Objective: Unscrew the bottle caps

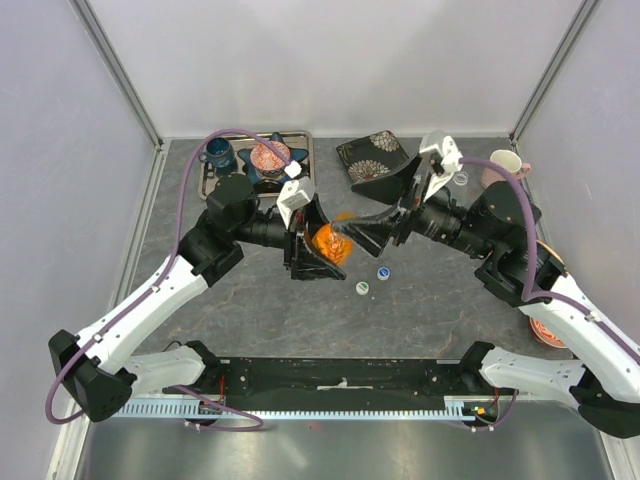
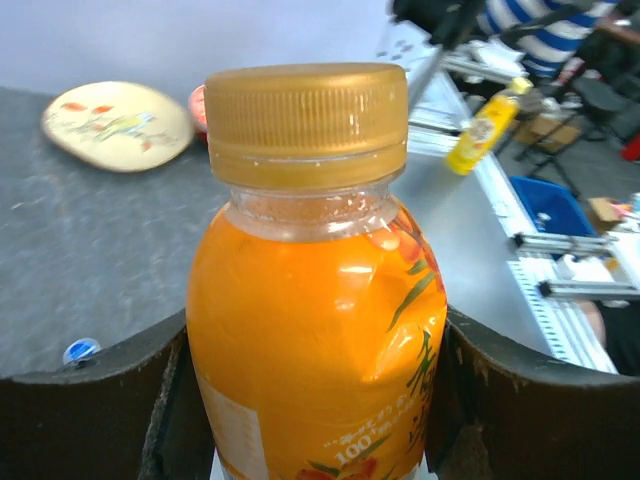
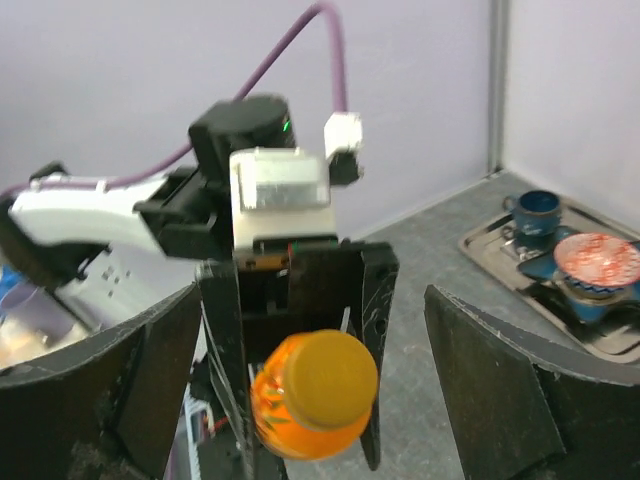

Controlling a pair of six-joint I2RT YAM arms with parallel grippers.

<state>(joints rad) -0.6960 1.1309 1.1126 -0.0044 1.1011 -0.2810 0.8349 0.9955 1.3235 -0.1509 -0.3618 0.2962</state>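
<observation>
The left end effector [image 1: 315, 250] grips the orange bottle [image 2: 310, 330], its gold cap [image 2: 305, 120] still on. The right end effector [image 1: 368, 225] is wide open near the cap, holding nothing.

Grey table [image 1: 260, 320], tray [image 1: 300, 140], patterned plate [image 1: 372, 155], pink mug [image 1: 505, 163], blue cap [image 1: 383, 271], green cap [image 1: 362, 288]
</observation>
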